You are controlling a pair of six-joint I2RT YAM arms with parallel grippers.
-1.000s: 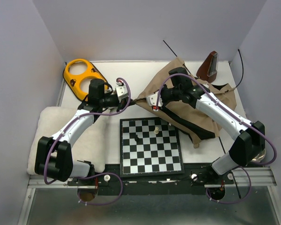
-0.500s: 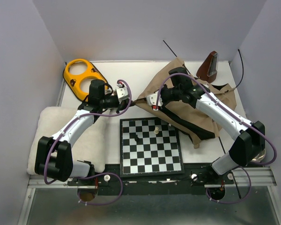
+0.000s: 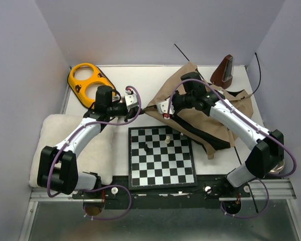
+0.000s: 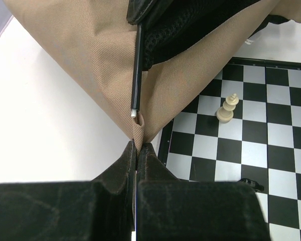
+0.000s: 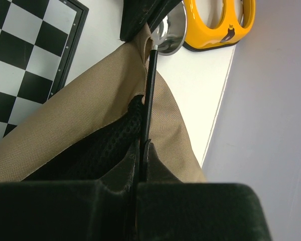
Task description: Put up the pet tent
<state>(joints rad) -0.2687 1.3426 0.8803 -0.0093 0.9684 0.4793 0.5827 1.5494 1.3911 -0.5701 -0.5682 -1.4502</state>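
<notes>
The pet tent [image 3: 210, 120] lies collapsed at the back right, tan fabric with black lining. My left gripper [image 3: 139, 107] is shut on the tent's tan corner [image 4: 139, 131], pinched right at its fingertips [image 4: 137, 146]. A thin black pole [image 4: 136, 65] with a white tip ends just above that corner. My right gripper [image 3: 163, 109] is shut on the same pole [image 5: 149, 90], at its fingertips [image 5: 144, 145], over the black mesh lining [image 5: 105, 145]. The two grippers face each other closely above the board's far edge.
A chessboard [image 3: 161, 155] with a pale piece [image 4: 228, 108] and a dark piece [image 3: 147, 148] lies at front centre. A fluffy white cushion [image 3: 55, 145] is at the left, a yellow two-holed object [image 3: 88, 83] at the back left, and a brown wedge-shaped object [image 3: 224, 70] at the back right.
</notes>
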